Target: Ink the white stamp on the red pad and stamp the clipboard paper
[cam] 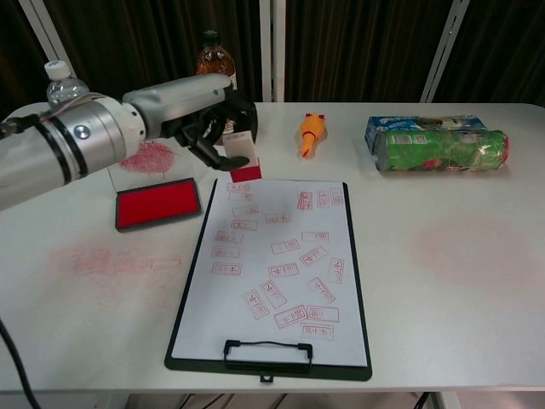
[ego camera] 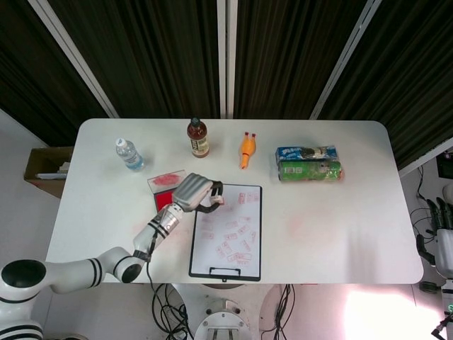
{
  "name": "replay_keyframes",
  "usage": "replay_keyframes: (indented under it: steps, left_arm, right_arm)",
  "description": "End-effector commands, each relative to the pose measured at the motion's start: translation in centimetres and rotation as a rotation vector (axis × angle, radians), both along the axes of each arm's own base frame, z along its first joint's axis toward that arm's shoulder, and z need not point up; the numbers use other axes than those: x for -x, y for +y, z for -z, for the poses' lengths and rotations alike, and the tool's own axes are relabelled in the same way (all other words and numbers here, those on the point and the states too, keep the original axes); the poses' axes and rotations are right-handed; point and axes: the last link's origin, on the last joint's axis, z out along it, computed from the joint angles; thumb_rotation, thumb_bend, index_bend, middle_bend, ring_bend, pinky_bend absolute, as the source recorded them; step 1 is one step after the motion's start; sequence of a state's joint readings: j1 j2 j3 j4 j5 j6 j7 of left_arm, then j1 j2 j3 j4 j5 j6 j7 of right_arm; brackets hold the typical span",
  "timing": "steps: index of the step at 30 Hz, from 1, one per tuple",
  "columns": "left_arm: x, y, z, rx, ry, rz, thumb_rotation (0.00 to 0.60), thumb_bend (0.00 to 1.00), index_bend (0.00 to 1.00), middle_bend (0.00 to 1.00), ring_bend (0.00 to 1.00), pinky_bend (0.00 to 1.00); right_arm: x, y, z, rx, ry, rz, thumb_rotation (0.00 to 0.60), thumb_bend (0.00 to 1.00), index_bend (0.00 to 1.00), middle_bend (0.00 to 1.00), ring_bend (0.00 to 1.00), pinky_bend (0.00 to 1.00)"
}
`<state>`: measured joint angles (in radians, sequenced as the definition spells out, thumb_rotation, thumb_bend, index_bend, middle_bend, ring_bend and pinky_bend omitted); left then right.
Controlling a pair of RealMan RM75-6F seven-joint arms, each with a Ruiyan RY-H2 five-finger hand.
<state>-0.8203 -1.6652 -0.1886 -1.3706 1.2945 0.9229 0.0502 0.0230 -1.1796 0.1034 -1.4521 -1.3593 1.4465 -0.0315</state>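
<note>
Red rectangular prints already crowd your white clipboard paper [cam: 277, 256], and your left robot hand [cam: 209, 119] grips the white block stamp [cam: 242, 158] aloft, seemingly between red ink pad [cam: 159, 203] and paper.

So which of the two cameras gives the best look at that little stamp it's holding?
The chest view: the white stamp shows close up, red base down, pinched by the left hand above the clipboard. In the head view it is only a tiny speck among the fingers.
</note>
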Motion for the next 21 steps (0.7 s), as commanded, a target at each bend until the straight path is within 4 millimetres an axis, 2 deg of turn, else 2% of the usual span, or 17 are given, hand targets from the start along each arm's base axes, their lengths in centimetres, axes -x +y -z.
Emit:
replay_keyframes:
  steps: [1, 6, 9, 15, 21]
  left_arm:
    - [5.4, -3.1, -2.0, -0.007, 0.06, -0.074, 0.6, 0.46, 0.75, 0.79, 0.72, 0.81]
    - [10.2, -5.9, -3.3, -0.032, 0.086, -0.101, 0.6, 0.45, 0.75, 0.79, 0.72, 0.81]
    - [12.2, -6.8, -3.7, -0.058, 0.092, -0.089, 0.6, 0.45, 0.74, 0.79, 0.72, 0.81]
    - [15.1, -7.9, -3.4, -0.055, 0.088, -0.107, 0.6, 0.45, 0.73, 0.78, 0.72, 0.81]
    - [16.6, -8.1, -2.5, -0.051, 0.086, -0.123, 0.6, 0.44, 0.72, 0.77, 0.71, 0.81]
  right_arm:
    - [-0.1, -0.1, 0.2, -0.007, 0.002, -0.001, 0.6, 0.4, 0.0, 0.0, 0.0, 0.0]
    - [-0.2, -0.2, 0.7, -0.02, 0.003, -0.003, 0.6, 0.4, 0.0, 0.0, 0.0, 0.0]
    - [-0.3, -0.2, 0.9, -0.026, 0.006, -0.004, 0.6, 0.4, 0.0, 0.0, 0.0, 0.0]
    - [-0.4, -0.1, 0.8, -0.021, 0.012, -0.002, 0.6, 0.4, 0.0, 0.0, 0.0, 0.0]
    - [-0.5, 0.1, 0.6, -0.016, 0.017, 0.001, 0.6, 0.4, 0.0, 0.0, 0.0, 0.0]
